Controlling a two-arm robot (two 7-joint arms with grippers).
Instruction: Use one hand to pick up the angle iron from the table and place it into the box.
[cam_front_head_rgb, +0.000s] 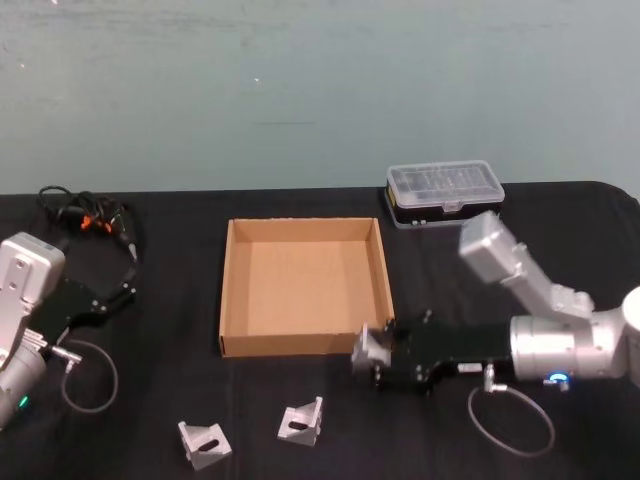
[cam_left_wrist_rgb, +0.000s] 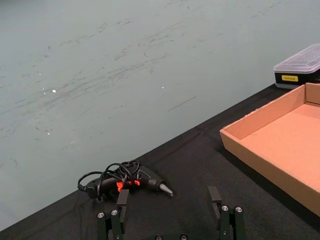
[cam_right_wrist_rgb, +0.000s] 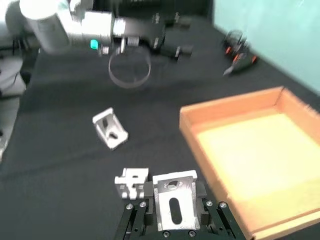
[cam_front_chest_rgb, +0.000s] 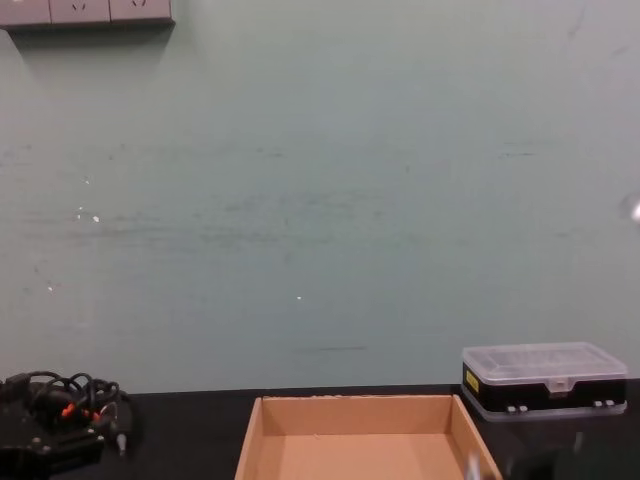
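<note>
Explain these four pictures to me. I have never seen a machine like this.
This is a two-armed robot at a black table. One picture looks down from its head, one forward from its chest, one from each wrist. Its right gripper is shut on an angle iron beside the front right corner of the cardboard box. Its left gripper is open at the table's left. Two more angle irons lie in front of the box; a clear-lidded case and a cabled tool sit farther back.

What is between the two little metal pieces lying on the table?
Nothing. The head view shows bare table between the left angle iron and the right angle iron.
</note>
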